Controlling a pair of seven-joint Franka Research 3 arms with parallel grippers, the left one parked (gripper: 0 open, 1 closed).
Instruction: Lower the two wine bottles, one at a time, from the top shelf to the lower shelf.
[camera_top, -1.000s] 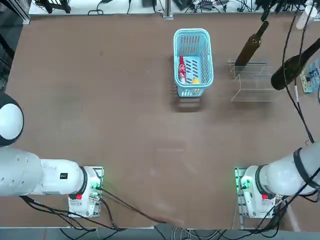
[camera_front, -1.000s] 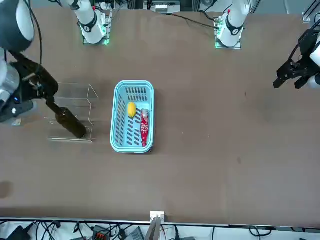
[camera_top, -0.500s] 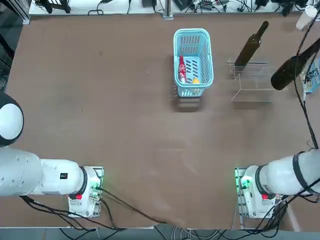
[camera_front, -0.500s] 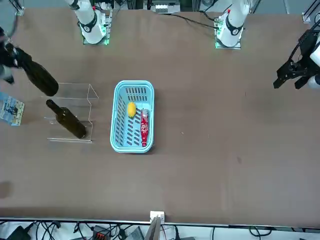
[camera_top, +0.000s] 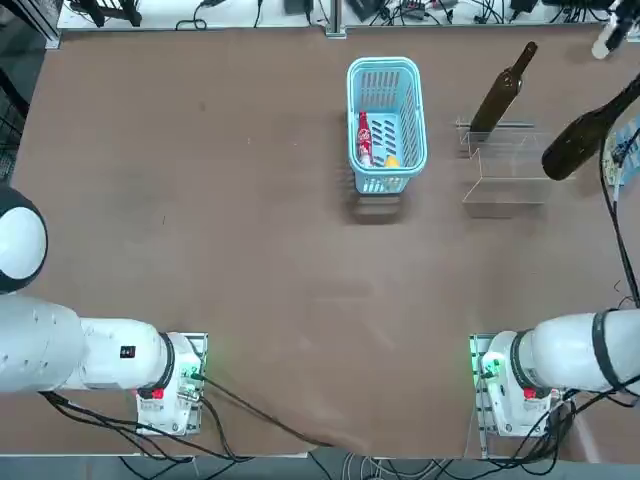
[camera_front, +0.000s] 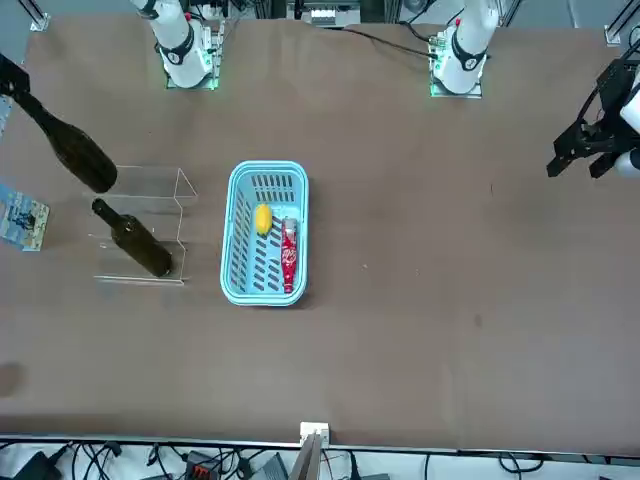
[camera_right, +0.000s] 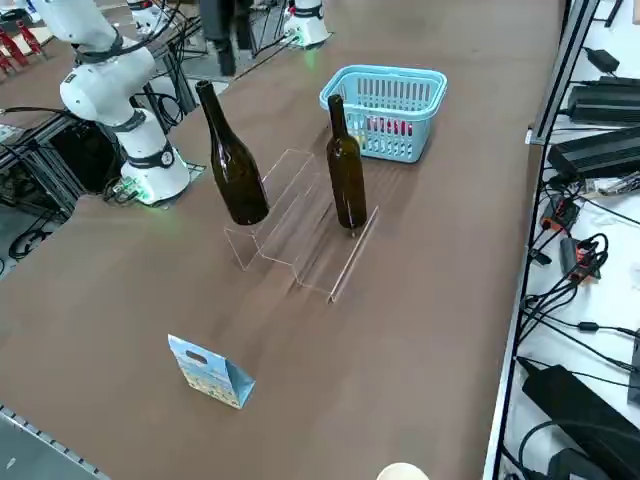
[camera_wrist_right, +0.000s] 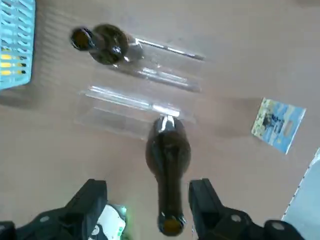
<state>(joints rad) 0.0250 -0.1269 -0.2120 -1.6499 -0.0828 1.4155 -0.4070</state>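
Note:
Two dark wine bottles stand upright on the clear acrylic stand (camera_top: 505, 195) (camera_right: 300, 240). One bottle (camera_top: 575, 140) (camera_front: 75, 155) (camera_right: 232, 170) (camera_wrist_right: 169, 155) is at the stand's robot-side strip, which looks like the top shelf. The other (camera_top: 497, 95) (camera_front: 135, 245) (camera_right: 346, 170) (camera_wrist_right: 107, 42) stands on the far strip, seemingly the lower shelf. My right gripper (camera_wrist_right: 148, 187) shows in the wrist view. It hovers high over the first bottle and is open, its fingers (camera_wrist_right: 92, 197) on either side of the bottle's top with gaps.
A light-blue basket (camera_top: 383, 62) (camera_right: 385, 80) left of the stand holds a small red bottle (camera_top: 365, 138) and a yellow item (camera_top: 392, 160). A small printed card (camera_right: 210, 372) (camera_wrist_right: 277, 122) stands beyond the stand's right end. Cables and gear (camera_right: 590, 150) line the table's far edge.
My right arm, beside the robot-side bottle at the front view's left edge one second ago, has drawn mostly out of that view. Both bottles stay where they were.

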